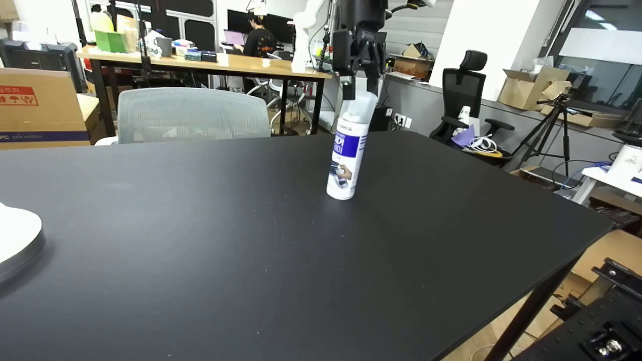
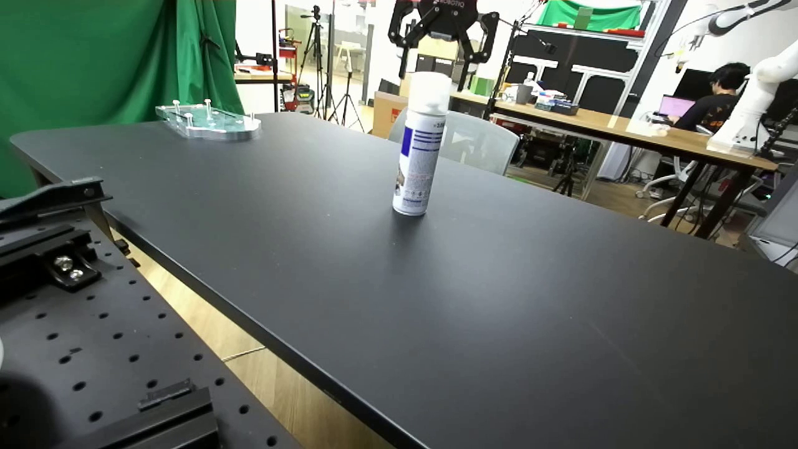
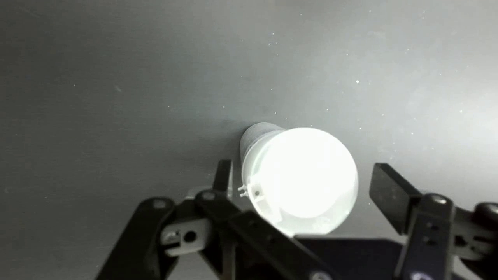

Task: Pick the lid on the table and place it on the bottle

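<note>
The bottle (image 1: pixel 346 158) stands upright on the black table; it also shows in an exterior view (image 2: pixel 416 168). It is slim and white with blue and dark label markings. The translucent whitish lid (image 1: pixel 359 108) sits on top of the bottle, in line with it, in both exterior views (image 2: pixel 430 93). In the wrist view the lid (image 3: pixel 307 175) is a bright disc that hides most of the bottle (image 3: pixel 256 136). My gripper (image 3: pixel 305 182) is open, with a finger on each side of the lid and a gap to both. It points down at the lid's top in both exterior views (image 1: pixel 360 91).
The black table (image 1: pixel 200 240) carries a clear plate with metal posts (image 2: pixel 212 123) at its far end. A white rounded object (image 1: pixel 17 235) shows at the table's side. A grey mesh chair (image 1: pixel 193 115) stands at the table edge. A perforated black mounting plate (image 2: pixel 118 362) adjoins the table.
</note>
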